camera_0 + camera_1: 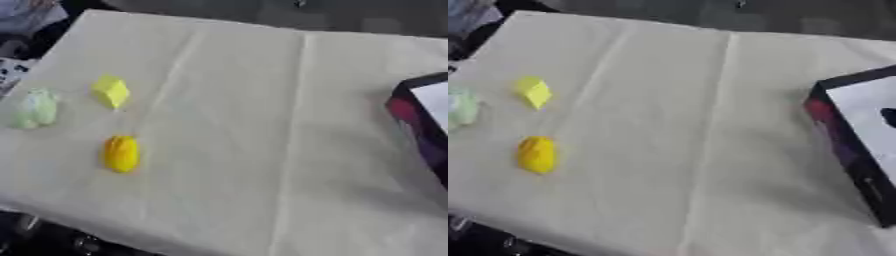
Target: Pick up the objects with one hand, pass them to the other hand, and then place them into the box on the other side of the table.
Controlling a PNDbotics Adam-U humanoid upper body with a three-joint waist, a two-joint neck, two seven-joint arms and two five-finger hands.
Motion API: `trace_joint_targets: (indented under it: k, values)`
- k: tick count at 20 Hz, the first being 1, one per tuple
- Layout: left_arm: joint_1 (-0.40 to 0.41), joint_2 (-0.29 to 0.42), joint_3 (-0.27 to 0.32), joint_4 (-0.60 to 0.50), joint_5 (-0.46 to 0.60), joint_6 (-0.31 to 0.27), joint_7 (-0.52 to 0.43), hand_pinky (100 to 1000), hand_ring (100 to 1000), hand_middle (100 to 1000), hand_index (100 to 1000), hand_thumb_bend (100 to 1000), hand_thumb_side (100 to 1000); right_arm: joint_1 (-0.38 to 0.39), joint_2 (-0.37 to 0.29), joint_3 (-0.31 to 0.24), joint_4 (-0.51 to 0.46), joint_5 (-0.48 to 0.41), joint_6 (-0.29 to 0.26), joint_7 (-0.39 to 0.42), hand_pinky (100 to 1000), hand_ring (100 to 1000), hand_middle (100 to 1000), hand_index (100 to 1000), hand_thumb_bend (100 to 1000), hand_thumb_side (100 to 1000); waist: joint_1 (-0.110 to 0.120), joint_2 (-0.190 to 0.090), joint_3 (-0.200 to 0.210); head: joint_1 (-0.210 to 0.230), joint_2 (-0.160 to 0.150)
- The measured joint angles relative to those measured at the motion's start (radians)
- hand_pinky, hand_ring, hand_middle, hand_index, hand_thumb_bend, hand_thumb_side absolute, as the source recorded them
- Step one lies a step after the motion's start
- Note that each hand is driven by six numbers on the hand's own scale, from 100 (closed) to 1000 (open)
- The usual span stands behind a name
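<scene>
- Since neither hand shows in either view, we cannot tell whether their fingers are open or curled, and we judge the first pick not yet begun.
- We see three things lying on the left of the tabletop (262,100): a pale green object (35,108) nearest the left edge, a yellow block (111,91) just beside it, and an orange-yellow oval object (121,154) nearer us.
- The box (855,145) sits at the right edge, well apart from all three.
- Next, we expect the left hand must reach in and close round one object, then pass it across.
</scene>
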Motion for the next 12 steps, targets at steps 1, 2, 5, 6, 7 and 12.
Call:
trace_joint_targets:
  k: [1,2,5,6,7,12]
  values:
    - [0.0,0.0,0.0,0.001,0.0,-0.001,-0.002,914,904,802,851,779,401,0.0,0.0,0.0,0.0,0.0,0.0,0.0,1000,924,983,1000,100,599,0.0,0.0,0.0,0.0,0.0]
    - [0.0,0.0,0.0,0.002,0.0,-0.001,-0.004,914,904,802,851,778,400,0.0,0.0,0.0,0.0,-0.001,0.0,0.0,1000,924,983,1000,100,599,0.0,0.0,-0.001,0.0,0.0]
    - [0.0,0.0,-0.001,0.006,0.0,-0.004,-0.007,914,903,802,852,770,408,0.0,0.0,0.0,0.0,-0.001,0.001,0.001,1000,924,983,1000,100,599,0.0,0.0,-0.001,0.001,0.0]
    - [0.0,0.0,-0.001,0.007,0.0,-0.004,-0.007,914,903,803,853,769,408,0.0,0.0,0.0,0.0,-0.001,0.002,0.002,1000,925,983,1000,100,599,0.0,0.0,-0.002,0.001,0.0]
    - [0.0,0.0,-0.001,0.009,0.0,-0.004,-0.007,914,903,803,853,769,408,0.0,0.0,0.0,0.0,-0.001,0.002,0.002,1000,925,983,1000,100,599,0.0,0.0,-0.002,0.001,0.0]
    - [0.0,0.0,-0.002,0.016,0.003,-0.006,-0.01,918,907,808,858,781,411,0.0,0.0,0.001,0.0,-0.001,0.003,0.003,1000,925,983,1000,100,600,0.0,0.0,-0.004,0.001,0.0]
